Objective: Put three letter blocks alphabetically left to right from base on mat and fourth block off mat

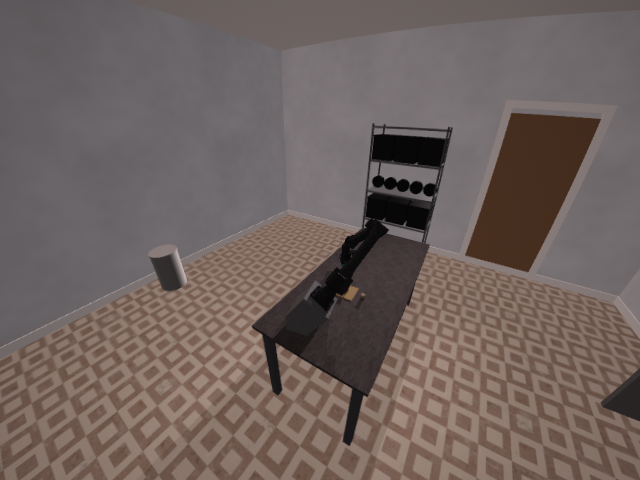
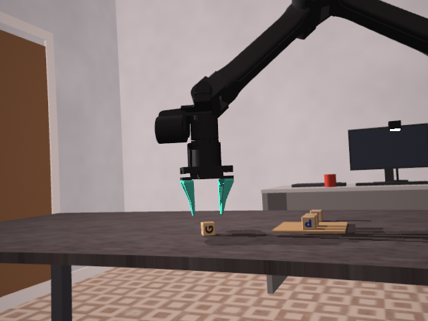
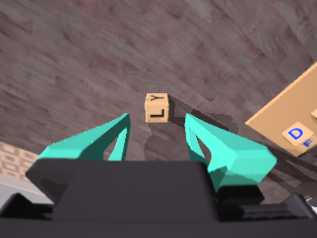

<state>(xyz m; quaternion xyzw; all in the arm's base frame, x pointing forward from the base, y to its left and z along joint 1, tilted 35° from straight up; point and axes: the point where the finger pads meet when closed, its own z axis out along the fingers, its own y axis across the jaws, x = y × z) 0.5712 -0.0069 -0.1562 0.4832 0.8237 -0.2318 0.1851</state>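
My gripper is open and empty, with its fingertips a little above a single wooden block. That block rests on the table, off the mat. It shows a black L and a foreshortened Y in the wrist view, and a sideways G in the exterior view. The tan mat lies to its right. A block with blue D and F shows on the mat in the wrist view. In the exterior view, the front mat block partly hides another; a further block stands behind. Their tops are only thin strips there.
The dark table carries the arm. Its edge shows at lower left in the wrist view, with tiled floor beyond. A desk with a red cup and a monitor stands behind the table.
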